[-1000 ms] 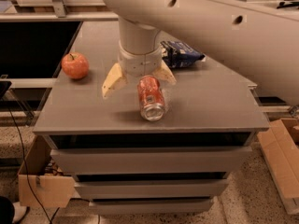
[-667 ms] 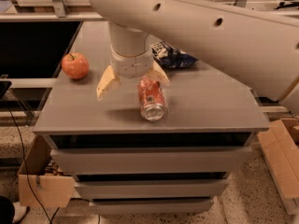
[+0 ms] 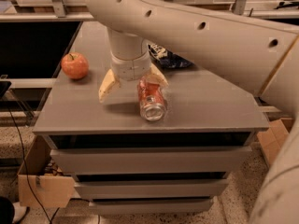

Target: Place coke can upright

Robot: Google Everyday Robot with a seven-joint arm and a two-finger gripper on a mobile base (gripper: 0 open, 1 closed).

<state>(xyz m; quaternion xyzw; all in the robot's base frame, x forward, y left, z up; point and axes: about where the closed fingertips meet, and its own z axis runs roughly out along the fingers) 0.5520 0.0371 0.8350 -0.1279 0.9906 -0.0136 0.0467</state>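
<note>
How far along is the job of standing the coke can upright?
Done: the gripper sits low beside the coke can, fingers open. In hand: nothing gripped yet; the can lies on its side on the table. Left: grasp it, turn it and stand it upright.

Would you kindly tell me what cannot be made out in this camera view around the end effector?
- Coke can: its far end lies behind the end effector, which is open low over the table; whether they touch cannot be judged.
- Dark bag: partly covered by the arm, so its kind is unclear.
- Left cardboard box: its inside is hidden under the table's edge.
</note>
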